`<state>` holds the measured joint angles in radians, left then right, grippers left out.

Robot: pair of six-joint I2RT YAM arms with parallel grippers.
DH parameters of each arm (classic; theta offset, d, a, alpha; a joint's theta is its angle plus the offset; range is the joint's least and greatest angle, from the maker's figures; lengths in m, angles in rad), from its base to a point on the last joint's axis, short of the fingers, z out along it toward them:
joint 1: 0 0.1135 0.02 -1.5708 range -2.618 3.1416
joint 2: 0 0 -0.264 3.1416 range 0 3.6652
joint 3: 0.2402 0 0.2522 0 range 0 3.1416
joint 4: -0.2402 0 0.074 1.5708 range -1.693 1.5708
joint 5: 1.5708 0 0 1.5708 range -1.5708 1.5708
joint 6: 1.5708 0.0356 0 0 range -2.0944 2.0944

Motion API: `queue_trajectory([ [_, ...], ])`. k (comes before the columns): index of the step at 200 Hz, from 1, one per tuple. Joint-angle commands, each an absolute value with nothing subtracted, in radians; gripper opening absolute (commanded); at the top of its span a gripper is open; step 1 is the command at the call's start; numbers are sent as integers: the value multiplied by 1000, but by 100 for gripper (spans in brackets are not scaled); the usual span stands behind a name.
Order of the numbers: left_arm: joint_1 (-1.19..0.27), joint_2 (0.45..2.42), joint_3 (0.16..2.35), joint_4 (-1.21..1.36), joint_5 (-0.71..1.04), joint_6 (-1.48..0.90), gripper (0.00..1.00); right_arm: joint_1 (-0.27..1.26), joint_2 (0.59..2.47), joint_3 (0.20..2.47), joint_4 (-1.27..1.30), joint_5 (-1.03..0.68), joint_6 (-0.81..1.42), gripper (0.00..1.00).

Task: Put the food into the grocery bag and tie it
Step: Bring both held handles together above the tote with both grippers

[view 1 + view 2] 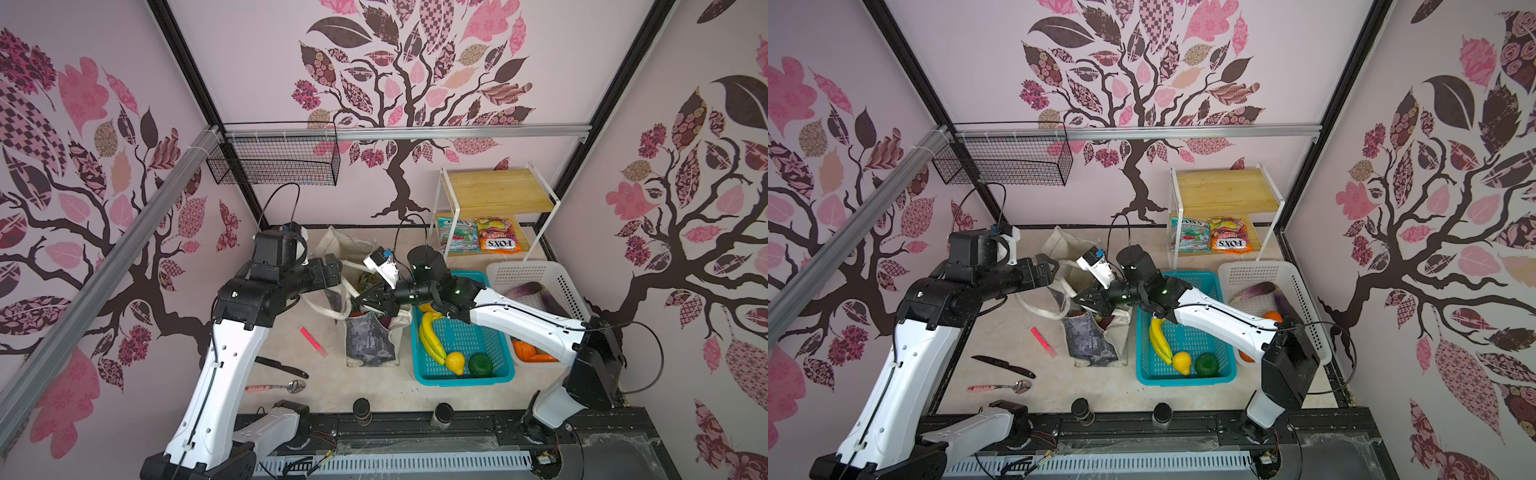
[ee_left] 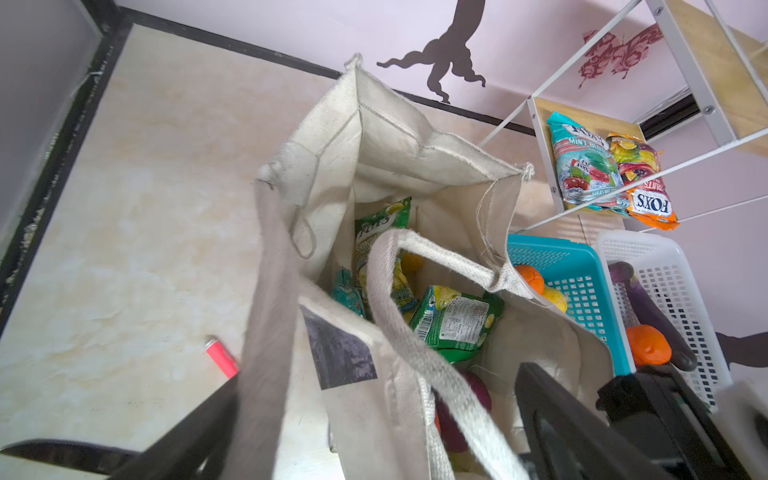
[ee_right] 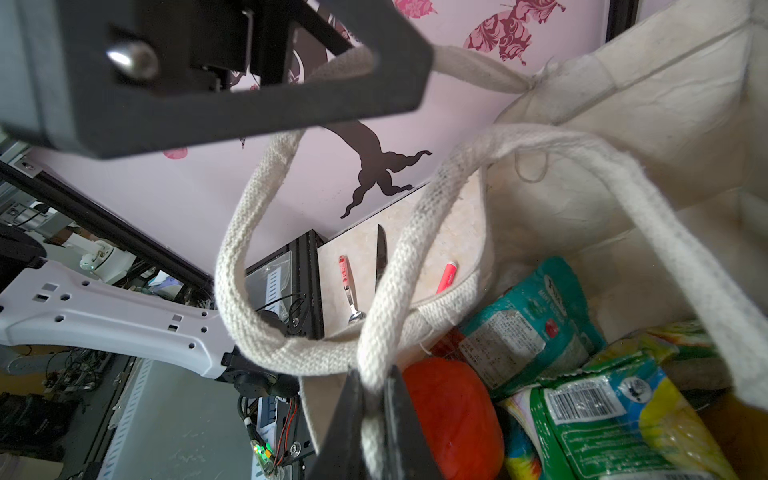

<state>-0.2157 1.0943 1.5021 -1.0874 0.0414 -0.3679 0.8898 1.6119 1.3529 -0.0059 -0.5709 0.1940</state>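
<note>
Centrally, the cream canvas grocery bag (image 1: pixel 370 338) stands open on the beige table (image 1: pixel 374 395), just beside the teal plastic basket (image 1: pixel 463 379). Glossy green-yellow snack packets (image 2: pixel 457 320) lie inside. Right gripper (image 3: pixel 374 399): fingers clamped on one cream strap handle (image 3: pixel 399 266). Left gripper (image 1: pixel 1044 268): fingers spread apart at the other strap (image 2: pixel 270 291).

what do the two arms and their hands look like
Both match: the left arm and right arm have white links with small holes, joined by black joints. Thin black cables loop above the wrists, each of which carries a white camera block with a blue plug. The left hand and right hand are flat-sided and matte black. A green light glows on the right arm.
</note>
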Motion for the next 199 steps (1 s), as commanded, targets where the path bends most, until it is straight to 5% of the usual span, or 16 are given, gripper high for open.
queue_trajectory([
  [1,-167,1058,1518,-1100,18,-352,98,896,1614,1353,-19,-564,180,0],
  [49,-75,1035,1377,-1018,239,-406,98,896,1616,1352,-12,-559,185,0],
  [74,-74,1016,1337,-1013,207,-418,97,897,1618,1355,-17,-562,188,0],
  [89,-74,998,1322,-964,282,-453,77,896,1615,1352,-21,-561,178,0],
  [105,-104,1030,1383,-933,352,-480,44,896,1620,1366,-58,-541,139,0],
  [120,-203,1109,1487,-951,305,-479,29,895,1609,1357,-58,-534,106,0],
  [199,-408,1522,1775,-992,260,-456,38,861,1487,1148,185,-543,31,0],
])
